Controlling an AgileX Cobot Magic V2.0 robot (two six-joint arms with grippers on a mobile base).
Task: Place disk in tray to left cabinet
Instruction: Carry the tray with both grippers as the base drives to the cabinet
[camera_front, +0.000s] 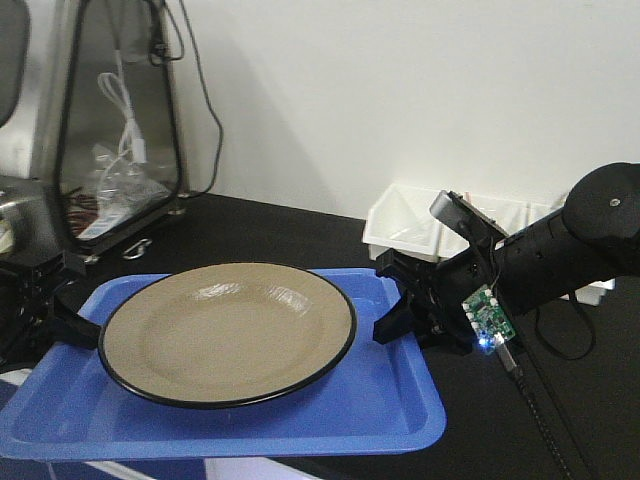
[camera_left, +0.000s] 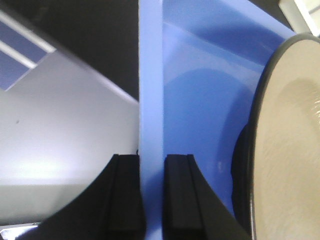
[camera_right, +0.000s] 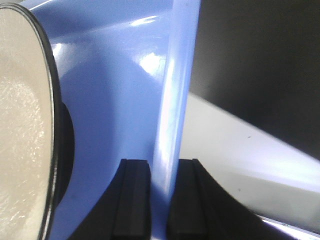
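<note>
Exterior front-facing view shows the disk (camera_front: 228, 330) lying flat in the middle of the blue tray (camera_front: 380, 400), filling most of its width. The tray is held level between 2 arms. The left end effector (camera_front: 75, 300) grips the tray's left lip and the right end effector (camera_front: 388, 298) grips the right lip. Each wrist view confirms this, with both black jaws pressed against the thin blue rim, 1 above and 1 below. The tray's far part sits over the black desk (camera_front: 280, 235), while its near edge reaches past the desk over a paler surface. White bins (camera_front: 410, 225) stand at the far right, just behind the right arm.

Loading looks finished, so I judge the step in hand to be the 2-armed carry. A cabinet is in view at the upper left, but the shelf has yet to be reached. The next move calls for swinging or driving left with both arms moving together at 1 height. Any tilt or uneven pull could slide the glossy disk across the smooth tray or twist the lip out of a grip.
</note>
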